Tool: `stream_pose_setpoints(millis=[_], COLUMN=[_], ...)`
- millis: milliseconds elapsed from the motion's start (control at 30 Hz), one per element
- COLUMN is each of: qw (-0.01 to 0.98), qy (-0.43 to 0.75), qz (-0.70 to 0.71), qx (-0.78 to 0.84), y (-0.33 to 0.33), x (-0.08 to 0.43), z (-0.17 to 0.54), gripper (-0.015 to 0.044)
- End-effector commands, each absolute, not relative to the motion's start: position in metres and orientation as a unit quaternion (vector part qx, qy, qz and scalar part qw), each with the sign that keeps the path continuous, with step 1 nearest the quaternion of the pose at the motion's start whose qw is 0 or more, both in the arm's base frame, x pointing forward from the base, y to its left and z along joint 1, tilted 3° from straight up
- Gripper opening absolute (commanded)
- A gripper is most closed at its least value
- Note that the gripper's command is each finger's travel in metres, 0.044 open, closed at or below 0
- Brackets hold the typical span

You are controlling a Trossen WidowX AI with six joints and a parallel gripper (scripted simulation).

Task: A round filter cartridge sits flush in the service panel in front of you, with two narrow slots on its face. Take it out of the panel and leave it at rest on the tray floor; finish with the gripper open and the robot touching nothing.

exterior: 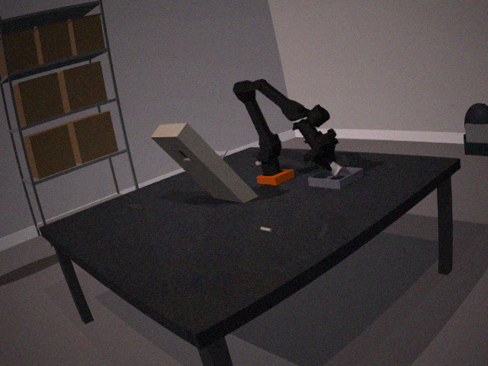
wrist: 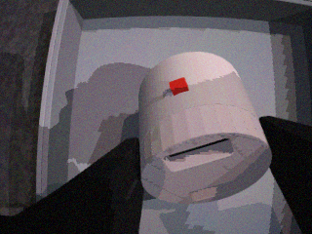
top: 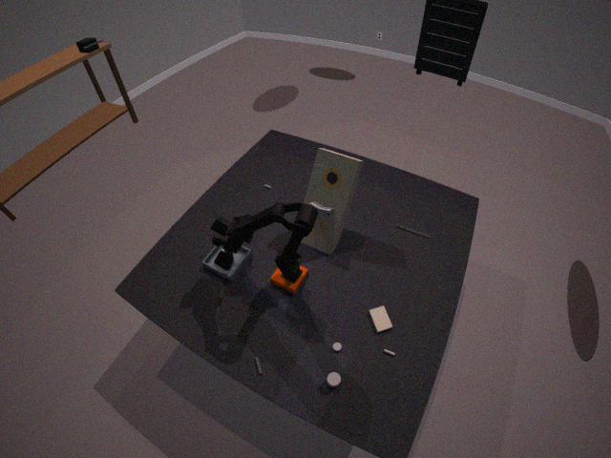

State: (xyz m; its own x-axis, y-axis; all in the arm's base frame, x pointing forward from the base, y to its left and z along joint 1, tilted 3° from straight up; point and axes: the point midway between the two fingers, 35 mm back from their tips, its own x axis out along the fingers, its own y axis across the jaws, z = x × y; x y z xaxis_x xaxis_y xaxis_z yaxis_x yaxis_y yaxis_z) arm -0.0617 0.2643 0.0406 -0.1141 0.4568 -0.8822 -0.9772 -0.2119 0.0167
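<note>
We have the white round filter cartridge out of the tilted beige panel. Black gripper half-closed on it, over the grey tray. Left: set down, release, retreat

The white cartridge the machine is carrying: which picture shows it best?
The wrist view. The filter cartridge fills it, showing a slot, a red mark and the tray beneath. The exterior view shows only a pale speck at the end effector; in the top view the arm hides it.
</note>
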Motion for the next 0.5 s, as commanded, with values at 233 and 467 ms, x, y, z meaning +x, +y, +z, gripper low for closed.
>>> stream_pose_setpoints(millis=[233, 467], qw=[0.535, 0.535], qy=[0.329, 0.329], qz=[0.670, 0.670], qx=[-0.396, -0.396], y=[0.2644, 0.2644], x=[-0.0617, -0.0617], z=[0.0413, 0.0413], gripper=[0.0263, 0.0440])
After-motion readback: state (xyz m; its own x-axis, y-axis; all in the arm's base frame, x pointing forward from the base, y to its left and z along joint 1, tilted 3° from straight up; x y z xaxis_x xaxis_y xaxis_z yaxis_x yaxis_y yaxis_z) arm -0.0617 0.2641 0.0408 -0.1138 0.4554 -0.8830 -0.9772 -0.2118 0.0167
